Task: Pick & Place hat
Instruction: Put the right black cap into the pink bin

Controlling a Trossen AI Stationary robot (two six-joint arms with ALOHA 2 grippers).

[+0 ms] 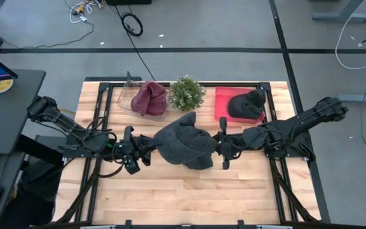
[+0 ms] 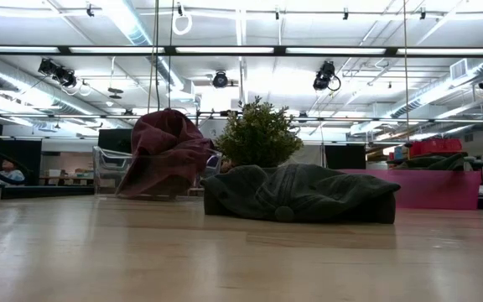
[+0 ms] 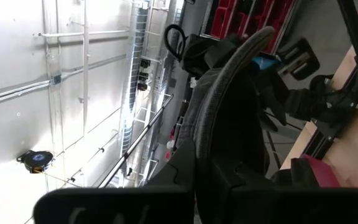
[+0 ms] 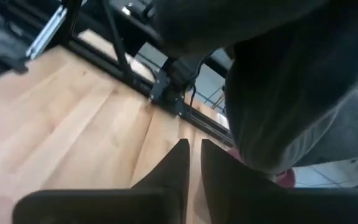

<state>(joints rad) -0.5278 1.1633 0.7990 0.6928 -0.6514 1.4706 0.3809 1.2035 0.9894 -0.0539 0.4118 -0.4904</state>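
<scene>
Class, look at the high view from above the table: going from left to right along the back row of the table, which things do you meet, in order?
Maroon knitted hat in the clear plastic bin → small green potted plant → dark hat on the pink tray.

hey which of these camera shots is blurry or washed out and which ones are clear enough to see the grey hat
High view: evenly lit and clear, the grey hat lies between both grippers. Low view: bright ceiling lights behind, the hat reads dark with the near tabletop soft. Left wrist view: tilted, pale glare across the room side. Right wrist view: the hat is a close, blurred mass.
</scene>
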